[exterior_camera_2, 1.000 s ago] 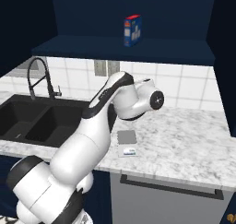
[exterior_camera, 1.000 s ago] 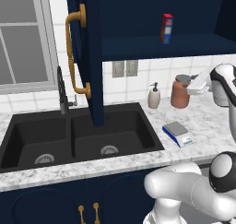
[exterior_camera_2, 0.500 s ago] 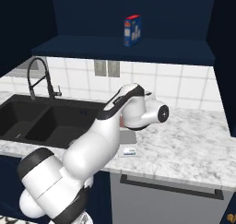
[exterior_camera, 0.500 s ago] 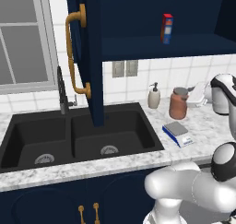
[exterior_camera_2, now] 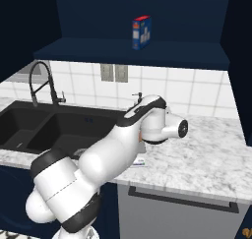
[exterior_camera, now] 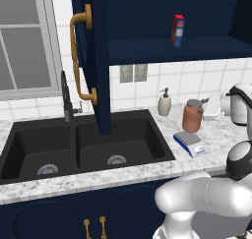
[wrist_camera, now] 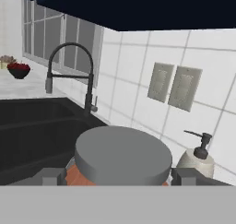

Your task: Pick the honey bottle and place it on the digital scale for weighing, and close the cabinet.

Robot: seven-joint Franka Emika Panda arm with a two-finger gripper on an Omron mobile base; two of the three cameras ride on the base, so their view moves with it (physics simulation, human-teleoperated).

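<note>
Jaws (tips barely visible) straddle honey bottle (wrist_camera: 120,159) – grip unclear, its base hidden.

one honey bottle (exterior_camera: 192,116), one digital scale (exterior_camera: 189,143), one soap dispenser (exterior_camera: 164,103), one red-and-blue box (exterior_camera: 178,30), one faucet (exterior_camera: 66,98), two sink basins (exterior_camera: 78,149), two wall outlets (wrist_camera: 174,85).

Orange honey bottle (exterior_camera: 192,117), grey cap, upright behind digital scale (exterior_camera: 189,143) — navy cabinet (exterior_camera: 94,51) door open
</note>
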